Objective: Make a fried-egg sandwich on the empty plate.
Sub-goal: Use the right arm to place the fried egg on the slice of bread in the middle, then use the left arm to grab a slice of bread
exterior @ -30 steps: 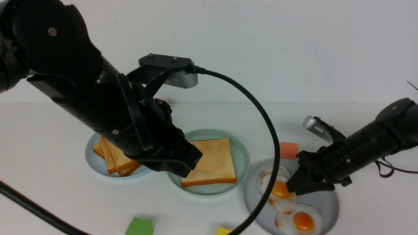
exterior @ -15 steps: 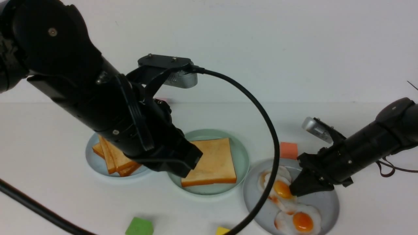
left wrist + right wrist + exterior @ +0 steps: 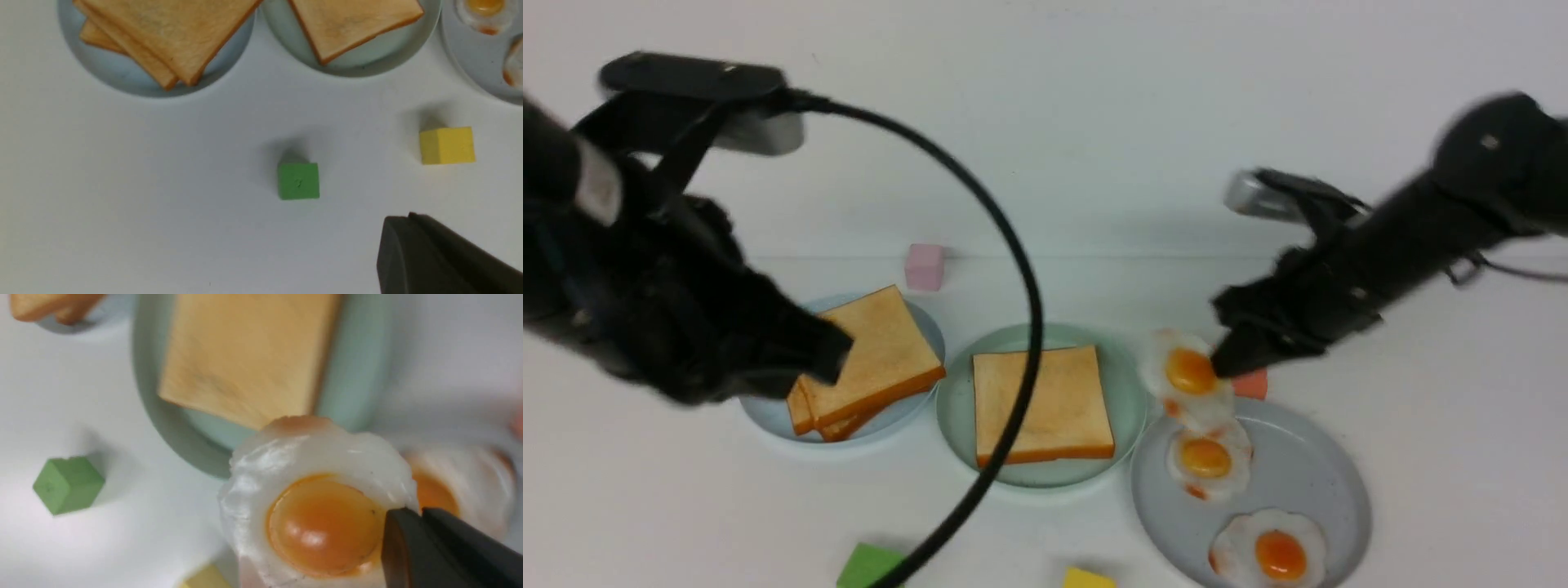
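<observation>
The mint-green plate (image 3: 1129, 384) sits at the centre with one toast slice (image 3: 1041, 400) on it. No stacked sandwich shows. My right gripper (image 3: 1221, 363) is shut on the edge of a fried egg (image 3: 1188, 371) and holds it in the air by the plate's right rim. In the right wrist view the egg (image 3: 322, 522) hangs from the gripper (image 3: 404, 514) beside the mint plate (image 3: 163, 416). My left gripper (image 3: 837, 359) is shut and empty, raised in front of the toast pile (image 3: 878, 355). In the left wrist view the left gripper (image 3: 408, 216) hangs over bare table.
The askew toast pile lies on a pale blue plate (image 3: 915, 412). A grey plate (image 3: 1307, 474) holds two more eggs (image 3: 1205, 461) (image 3: 1270, 551). Pink (image 3: 925, 265), orange (image 3: 1250, 382), green (image 3: 866, 567) and yellow (image 3: 1089, 580) cubes lie around. A black cable (image 3: 1021, 278) arcs over the mint plate.
My right gripper has lifted one egg off the grey plate, up and leftward. My left arm has drawn back to the left and up, uncovering the toast pile.
</observation>
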Robot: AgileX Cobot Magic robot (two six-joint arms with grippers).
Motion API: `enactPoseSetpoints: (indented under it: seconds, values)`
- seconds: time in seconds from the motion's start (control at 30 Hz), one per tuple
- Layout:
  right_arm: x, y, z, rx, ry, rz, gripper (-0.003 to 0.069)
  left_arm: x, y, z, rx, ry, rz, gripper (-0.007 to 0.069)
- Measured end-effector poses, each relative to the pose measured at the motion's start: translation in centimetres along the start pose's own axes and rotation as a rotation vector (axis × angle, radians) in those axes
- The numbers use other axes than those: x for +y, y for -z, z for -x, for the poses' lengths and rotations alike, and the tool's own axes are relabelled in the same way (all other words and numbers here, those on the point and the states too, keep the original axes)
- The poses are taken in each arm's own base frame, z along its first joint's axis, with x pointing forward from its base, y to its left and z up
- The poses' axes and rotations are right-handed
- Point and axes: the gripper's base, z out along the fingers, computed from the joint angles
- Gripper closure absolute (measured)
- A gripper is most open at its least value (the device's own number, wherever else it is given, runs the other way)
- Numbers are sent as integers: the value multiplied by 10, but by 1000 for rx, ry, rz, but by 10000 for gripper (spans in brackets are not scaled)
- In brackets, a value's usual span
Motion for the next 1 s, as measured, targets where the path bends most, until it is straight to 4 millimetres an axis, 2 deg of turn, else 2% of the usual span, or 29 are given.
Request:
enactPoseSetpoints:
  seconds: [0.07,0.13,0.23,0.27,0.33,0.37,0.5,0.53,0.63,0.67,0.7,0.77,0.83,0.9,0.97,1.0]
  values:
    - [23,-5,14,-9,59,-41,629,2,-3,-12,13,11,4,638]
    - [42,-20,25,-11,87,-78,629,5,-9,-26,20,15,8,637]
    - [56,-49,37,-14,108,-120,629,9,-16,-45,15,20,5,637]
    - [56,-65,40,-16,98,-132,629,10,-18,-50,5,27,3,637]
    - [53,-79,43,-22,89,-142,629,10,-19,-54,-12,39,-2,637]
    - [50,-95,45,-25,68,-147,625,11,-19,-56,-20,52,-4,637]
    - [40,-121,45,-35,10,-156,600,11,-19,-57,-27,65,-6,629]
    - [40,-122,45,-38,6,-156,599,11,-19,-57,-27,65,-6,629]
    - [36,-133,42,-26,-32,-149,542,11,-19,-57,-28,68,-5,622]
    - [36,-134,42,-25,-35,-147,526,11,-19,-57,-28,67,-5,622]
    - [37,-134,41,-18,-48,-136,470,12,-19,-57,-34,64,0,619]
    - [39,-131,41,-18,-49,-132,419,12,-19,-56,-47,73,5,615]
    - [44,-118,44,-24,-37,-126,346,13,-19,-53,-73,88,14,613]
    - [54,-93,49,-52,1,-115,289,14,-22,-49,-95,105,29,610]
    - [65,-66,54,-86,59,-104,263,15,-27,-44,-117,133,43,609]
    - [75,-40,57,-124,103,-92,258,15,-32,-41,-122,145,53,610]
